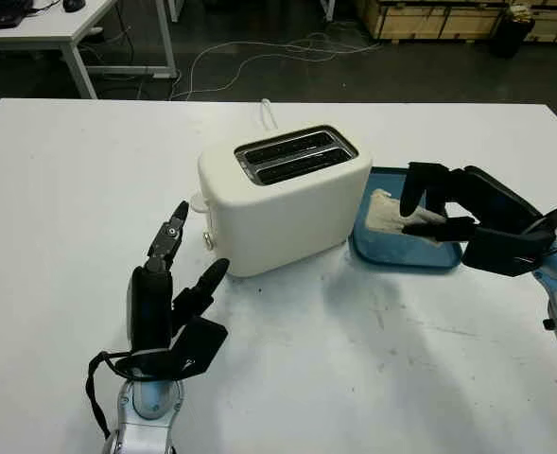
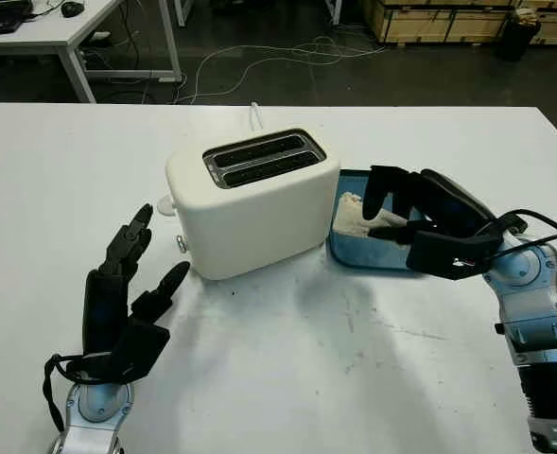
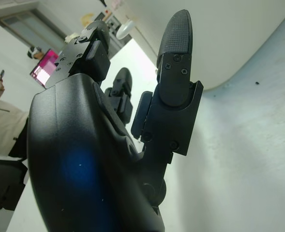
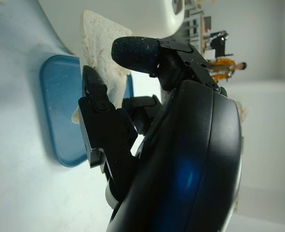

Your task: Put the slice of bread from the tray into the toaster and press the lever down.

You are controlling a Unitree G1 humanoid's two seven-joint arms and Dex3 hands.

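Your right robot hand is curled around the slice of bread over the blue tray, toward the counter's right edge. Beside the tray stands the cream toaster, mid-counter. Your left robot hand hangs open before the toaster, toward the near edge.

Glossy black robot hand shells, screwed finger segments, silver wrists, black cables
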